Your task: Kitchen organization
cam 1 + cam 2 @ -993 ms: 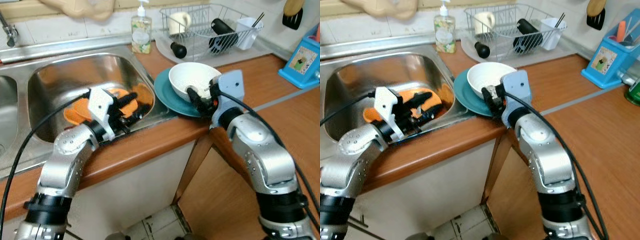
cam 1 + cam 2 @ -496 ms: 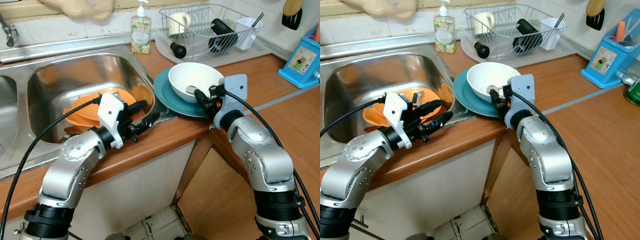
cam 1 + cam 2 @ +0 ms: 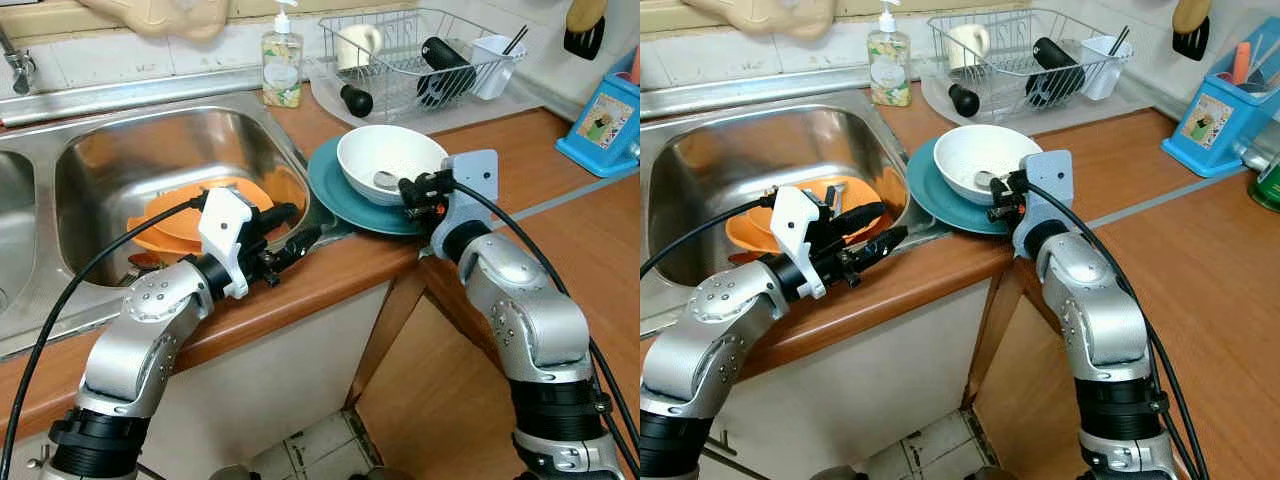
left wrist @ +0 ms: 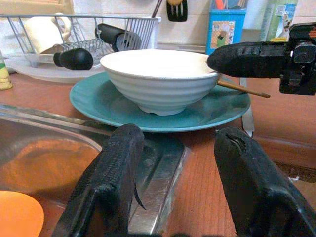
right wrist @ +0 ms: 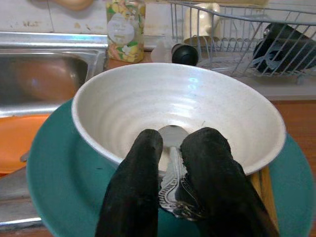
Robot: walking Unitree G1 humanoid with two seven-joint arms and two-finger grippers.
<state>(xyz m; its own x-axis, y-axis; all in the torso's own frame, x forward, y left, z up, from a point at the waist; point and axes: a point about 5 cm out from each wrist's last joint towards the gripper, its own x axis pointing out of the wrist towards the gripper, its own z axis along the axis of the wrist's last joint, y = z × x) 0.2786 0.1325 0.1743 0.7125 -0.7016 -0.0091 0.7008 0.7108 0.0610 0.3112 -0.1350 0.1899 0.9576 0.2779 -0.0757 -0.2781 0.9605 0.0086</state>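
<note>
A white bowl [image 3: 385,160] sits on a teal plate [image 3: 335,195] on the wooden counter, just right of the sink. A silver spoon [image 5: 171,137] lies in the bowl with its handle over the near rim. My right gripper [image 3: 410,190] is at that rim, shut on the spoon's handle [image 5: 177,197]. My left gripper [image 3: 303,227] hovers open over the sink's right edge, pointing at the plate [image 4: 163,113], with nothing between its fingers. A chopstick [image 4: 242,89] rests on the plate beside the bowl.
Orange plates [image 3: 185,218] lie in the steel sink [image 3: 150,140]. Behind the bowl stand a dish rack [image 3: 420,50] with a mug and a dark bottle, and a soap bottle [image 3: 283,65]. A blue box [image 3: 605,120] stands at the far right of the counter.
My left gripper has come away from over the orange plates to the sink's right edge, nearer the teal plate. My right gripper has shifted slightly at the bowl's near rim.
</note>
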